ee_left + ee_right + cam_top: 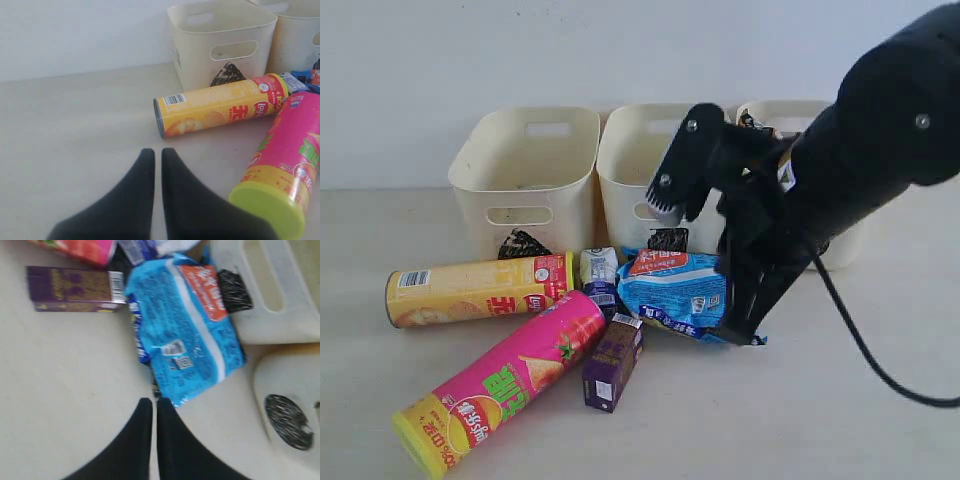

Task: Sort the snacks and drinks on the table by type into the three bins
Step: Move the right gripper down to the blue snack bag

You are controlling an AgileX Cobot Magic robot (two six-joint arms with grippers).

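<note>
A yellow chip tube [475,290] and a pink chip tube [505,385] lie on the table [800,420] in front of three cream bins [525,170]. Between the tubes and the blue packet [675,293] lie a dark purple carton [612,363] and a blue-and-white carton [599,280]. My right gripper [152,402] is shut, its fingertips well above the table, with nothing seen between them. My left gripper [154,151] is shut over bare table, short of the yellow tube [220,105]. The orange-white packet is partly in view in the right bin.
The left bin [220,45] bears a triangle mark [523,243], the middle bin [640,165] a square mark [667,238], the right bin [295,385] a round mark [289,421]. The right arm [860,160] hangs over the middle and right bins. A wall stands behind the bins.
</note>
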